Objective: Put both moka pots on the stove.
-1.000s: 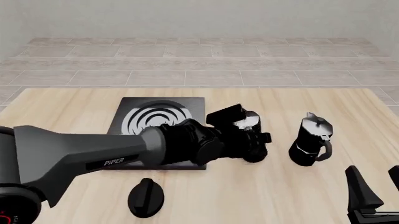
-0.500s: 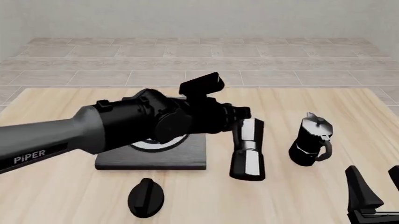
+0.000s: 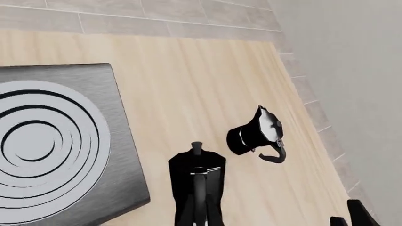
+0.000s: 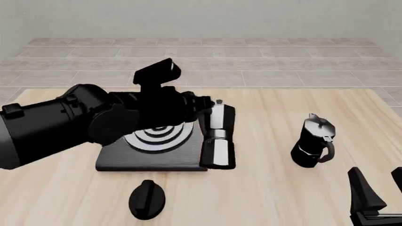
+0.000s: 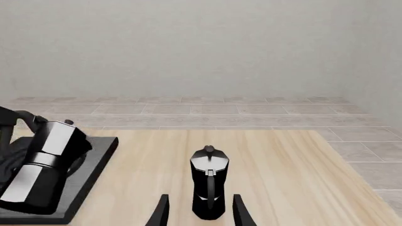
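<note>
One moka pot (image 4: 217, 136) hangs tilted above the stove's right edge, with my left gripper (image 4: 210, 107) shut on its top end. In the left wrist view this moka pot (image 3: 196, 176) shows close up beside the stove (image 3: 56, 141). The stove (image 4: 150, 157) is a black slab with silver rings, partly hidden by my left arm. The other moka pot (image 4: 314, 141) stands upright on the table to the right. My right gripper (image 4: 377, 197) is open near the front right corner, short of that moka pot (image 5: 208, 181), which shows ahead between its fingers (image 5: 162, 212).
A black oval knob (image 4: 146, 198) lies on the wooden table (image 4: 270, 197) in front of the stove. My bulky left arm (image 4: 63, 125) spans the left half of the table. A tiled floor and grey wall lie beyond the far edge.
My left arm has lifted the first moka pot off the table and swung it left and farther away, up to the stove's right edge. The right arm and second pot stayed still.
</note>
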`<control>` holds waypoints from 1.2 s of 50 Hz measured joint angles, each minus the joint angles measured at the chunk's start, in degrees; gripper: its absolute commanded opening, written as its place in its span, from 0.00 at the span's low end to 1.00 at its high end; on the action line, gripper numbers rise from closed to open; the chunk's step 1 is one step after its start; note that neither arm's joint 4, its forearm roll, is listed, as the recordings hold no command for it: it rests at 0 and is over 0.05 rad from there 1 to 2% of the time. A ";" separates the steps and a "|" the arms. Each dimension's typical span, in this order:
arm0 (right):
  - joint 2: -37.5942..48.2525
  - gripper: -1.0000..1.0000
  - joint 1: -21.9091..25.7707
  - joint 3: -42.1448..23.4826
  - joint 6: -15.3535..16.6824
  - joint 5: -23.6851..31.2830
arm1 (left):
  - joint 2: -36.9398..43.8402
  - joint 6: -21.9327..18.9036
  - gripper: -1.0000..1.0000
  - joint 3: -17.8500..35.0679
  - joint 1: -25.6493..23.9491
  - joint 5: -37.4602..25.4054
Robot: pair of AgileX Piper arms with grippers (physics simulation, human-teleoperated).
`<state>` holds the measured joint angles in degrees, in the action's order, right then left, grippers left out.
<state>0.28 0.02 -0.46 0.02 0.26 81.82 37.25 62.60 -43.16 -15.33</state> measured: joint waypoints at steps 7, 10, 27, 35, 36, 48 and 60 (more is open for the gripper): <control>0.00 1.00 0.00 0.00 0.00 0.00 | -4.24 -1.49 0.00 -2.55 2.58 0.10; 0.00 1.00 0.00 0.00 0.00 0.00 | -5.84 -2.06 0.00 -3.56 3.68 0.16; 0.00 1.00 0.00 0.00 0.00 0.00 | -13.30 -5.93 0.00 -7.68 10.48 0.78; 0.00 1.00 0.00 0.00 0.00 0.00 | -15.59 -7.46 0.00 -9.27 13.53 1.47; 0.00 1.00 0.00 0.00 0.00 0.00 | -15.81 -7.58 0.00 -9.47 13.88 1.59; 0.00 1.00 0.00 0.00 0.00 0.00 | -17.05 -9.29 0.00 -11.55 18.50 4.53; 0.00 1.00 0.00 0.00 0.00 0.00 | -16.72 -11.90 0.00 -13.24 23.34 8.94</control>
<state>0.28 0.02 -0.46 0.02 0.26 65.10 25.36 49.36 -19.81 -6.39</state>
